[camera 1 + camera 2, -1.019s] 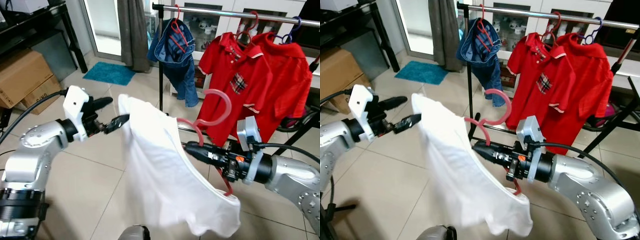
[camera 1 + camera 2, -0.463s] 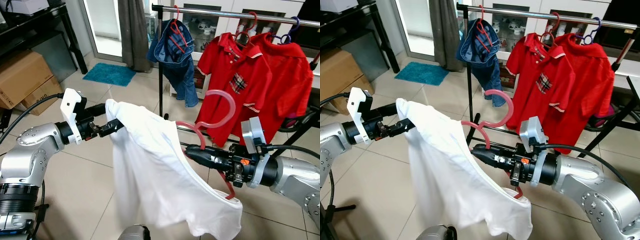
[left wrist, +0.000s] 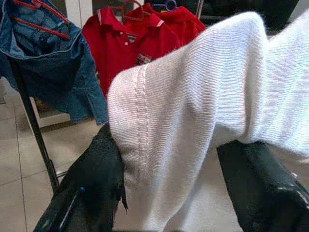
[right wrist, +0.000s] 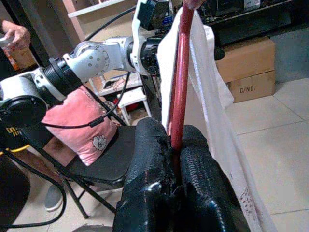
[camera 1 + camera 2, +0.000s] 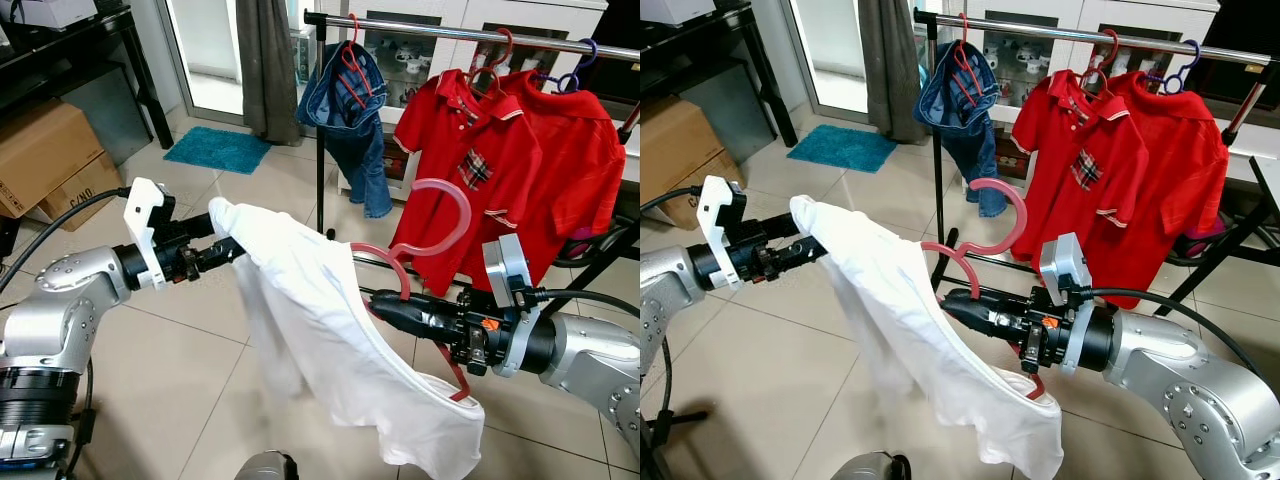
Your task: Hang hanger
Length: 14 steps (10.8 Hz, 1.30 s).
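My right claw (image 5: 378, 300) clamps the stiff, light hanger (image 5: 425, 240) at centre frame; my left claw (image 5: 222, 247) is open around the soft, floppy shirt (image 5: 320, 320) corner, mid-left.

The hanger (image 5: 425, 240) is pink-red plastic with a big round hook at its top. It sits out in the air in front of the clothes rail (image 5: 470, 33), lower than the rail and not touching it. Its hook points up toward the rail. A white shirt (image 5: 320, 330) is draped over the hanger and hides most of its arms. One shirt end is lifted up high on the side away from the rail's red shirts. The rest hangs down loose below the hanger, with the far end drooping lowest.
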Available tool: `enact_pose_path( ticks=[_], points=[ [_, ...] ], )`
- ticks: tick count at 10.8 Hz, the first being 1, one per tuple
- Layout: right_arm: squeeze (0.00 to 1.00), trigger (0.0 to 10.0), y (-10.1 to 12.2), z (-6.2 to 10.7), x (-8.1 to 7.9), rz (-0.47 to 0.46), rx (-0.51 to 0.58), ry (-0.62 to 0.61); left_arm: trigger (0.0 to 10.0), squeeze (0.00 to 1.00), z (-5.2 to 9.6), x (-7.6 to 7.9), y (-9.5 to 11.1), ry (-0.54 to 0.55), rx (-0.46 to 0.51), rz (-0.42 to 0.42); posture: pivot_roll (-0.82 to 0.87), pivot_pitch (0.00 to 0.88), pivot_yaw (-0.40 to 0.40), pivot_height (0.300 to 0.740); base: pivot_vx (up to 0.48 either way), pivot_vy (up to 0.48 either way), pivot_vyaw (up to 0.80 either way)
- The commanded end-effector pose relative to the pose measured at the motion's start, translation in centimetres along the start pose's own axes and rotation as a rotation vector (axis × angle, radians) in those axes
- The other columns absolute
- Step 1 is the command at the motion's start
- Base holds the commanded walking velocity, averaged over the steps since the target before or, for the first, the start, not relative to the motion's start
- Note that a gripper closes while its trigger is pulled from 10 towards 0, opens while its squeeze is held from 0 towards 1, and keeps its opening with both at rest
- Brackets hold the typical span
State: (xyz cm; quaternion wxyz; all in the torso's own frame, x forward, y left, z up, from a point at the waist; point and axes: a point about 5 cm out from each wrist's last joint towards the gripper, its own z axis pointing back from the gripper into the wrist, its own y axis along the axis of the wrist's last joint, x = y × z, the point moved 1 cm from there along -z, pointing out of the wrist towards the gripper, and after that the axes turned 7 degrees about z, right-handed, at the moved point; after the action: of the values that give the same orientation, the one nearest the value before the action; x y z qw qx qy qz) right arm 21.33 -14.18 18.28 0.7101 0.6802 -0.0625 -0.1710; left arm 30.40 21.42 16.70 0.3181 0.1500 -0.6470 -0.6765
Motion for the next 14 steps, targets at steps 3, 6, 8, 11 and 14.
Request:
enact_pose_path(
  ticks=[3,6,8,11,14],
  points=[
    [0.0,10.0,0.9,-0.1,-0.2,0.028,0.018,0.023,0.0,0.0,-0.4,0.5,0.6,-0.042,0.028,0.017,0.02,0.018,0.051,0.74,0.0,0.0,0.0],
    [0.0,10.0,1.0,-0.1,-0.2,0.027,0.02,0.02,0.0,0.0,-0.4,0.4,0.4,-0.022,0.041,0.028,0.02,0.02,0.062,0.74,0.0,0.0,0.0],
    [0.0,10.0,1.0,-0.2,-0.1,0.029,0.023,0.017,0.0,0.0,-0.3,0.1,0.4,0.009,0.049,0.026,0.03,0.024,0.063,0.74,0.0,0.0,0.0],
    [0.0,10.0,0.9,-0.2,0.2,0.033,0.016,-0.008,0.0,0.0,0.0,-0.3,0.3,0.058,0.059,0.023,0.03,0.024,0.065,0.74,0.0,0.0,0.0],
    [0.0,10.0,0.6,0.2,1.9,0.052,0.012,-0.151,0.0,0.0,1.3,-1.3,0.1,0.186,0.091,0.014,0.03,0.031,0.064,0.74,0.0,0.0,0.0]
  ],
)
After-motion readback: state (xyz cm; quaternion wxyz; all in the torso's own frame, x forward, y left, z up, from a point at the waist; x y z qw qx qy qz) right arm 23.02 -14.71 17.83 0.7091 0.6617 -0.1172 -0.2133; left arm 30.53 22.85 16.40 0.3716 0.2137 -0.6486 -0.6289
